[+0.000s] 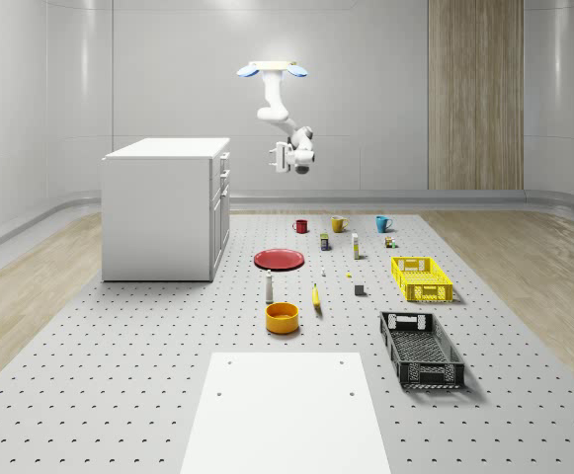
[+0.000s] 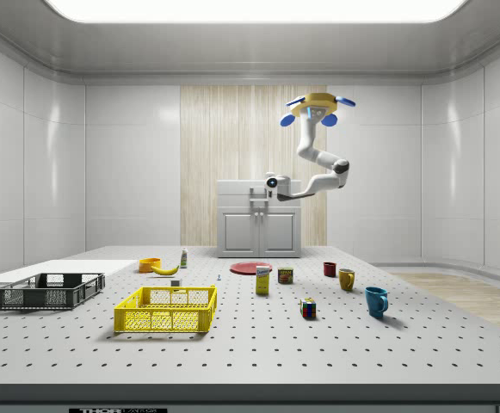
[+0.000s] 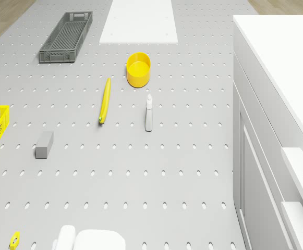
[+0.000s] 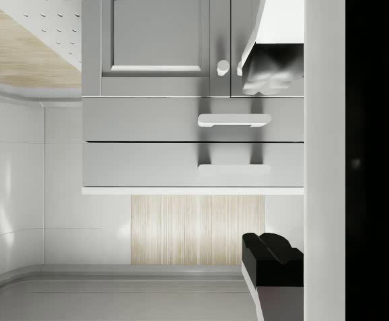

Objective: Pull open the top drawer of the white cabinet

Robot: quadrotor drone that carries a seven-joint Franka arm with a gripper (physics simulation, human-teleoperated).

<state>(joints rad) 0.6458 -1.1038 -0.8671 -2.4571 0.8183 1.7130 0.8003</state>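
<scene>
Hovering in the air, the drone [image 1: 272, 69] hangs higher than the cabinet [image 1: 163, 212] and off its drawer side, to the whole-scene view's right of it, over the peg-hole table [image 1: 119, 375]. We see the arm [image 1: 275, 109] bend down from it and turn the gripper [image 1: 277, 158] towards the cabinet front, about level with the top drawer [image 1: 224, 158] and clearly apart from it. From the side, the gripper [image 2: 258, 196] shows in front of the cabinet's upper part. At the wrist, the fingers [image 4: 274, 53] stand well apart, released and grasping nothing, and between them we look straight at the top drawer [image 4: 147, 164] and its handle [image 4: 234, 168], with the second drawer [image 4: 147, 119] next to it. Both fronts lie flush with each other, so the top drawer sits shut. On the table beyond the cabinet lie a red plate [image 1: 279, 259], a yellow bowl [image 1: 282, 317], a banana [image 1: 316, 297], a yellow crate [image 1: 421, 278] and a black crate [image 1: 421, 349], all well apart from the gripper
</scene>
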